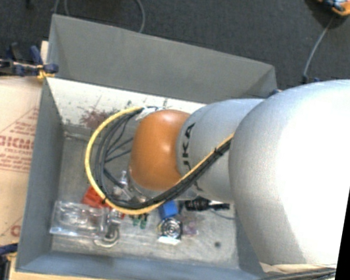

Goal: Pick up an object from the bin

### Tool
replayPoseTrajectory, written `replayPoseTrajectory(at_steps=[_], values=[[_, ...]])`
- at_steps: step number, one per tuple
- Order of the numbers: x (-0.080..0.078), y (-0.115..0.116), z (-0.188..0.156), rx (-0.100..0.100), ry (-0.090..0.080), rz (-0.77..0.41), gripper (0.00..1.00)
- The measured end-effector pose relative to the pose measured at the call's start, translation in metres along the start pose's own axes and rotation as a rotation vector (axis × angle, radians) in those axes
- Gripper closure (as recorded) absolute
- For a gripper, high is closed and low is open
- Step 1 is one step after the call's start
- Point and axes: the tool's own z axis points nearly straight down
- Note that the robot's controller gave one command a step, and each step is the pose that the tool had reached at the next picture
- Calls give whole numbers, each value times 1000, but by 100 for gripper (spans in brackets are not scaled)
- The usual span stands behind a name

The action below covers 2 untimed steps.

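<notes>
My gripper (126, 190) reaches down under the arm's wrist into the front left part of the bin. Just below it lies a clear plastic piece (77, 218) with a shiny metal part (108, 233) at its right end. A small red-orange thing (92, 198) sits right beside the gripper on its left. To its right are some small green bits (140, 221), a blue thing (168, 210) and a round silver-white thing (171, 232). I cannot make out anything held by the gripper.
The arm and its looped cables cover the middle and right of the bin. A black thing (202, 205) pokes out from under the arm at the right. The back left floor shows dark specks.
</notes>
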Motion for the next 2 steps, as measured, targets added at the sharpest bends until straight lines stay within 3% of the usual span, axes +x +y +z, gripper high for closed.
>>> replayPoseTrajectory(at_steps=[1, 2], values=[[-8, -17, -74, -18, -13, -2, 100], [-17, -11, -166, -23, -15, 11, 100]])
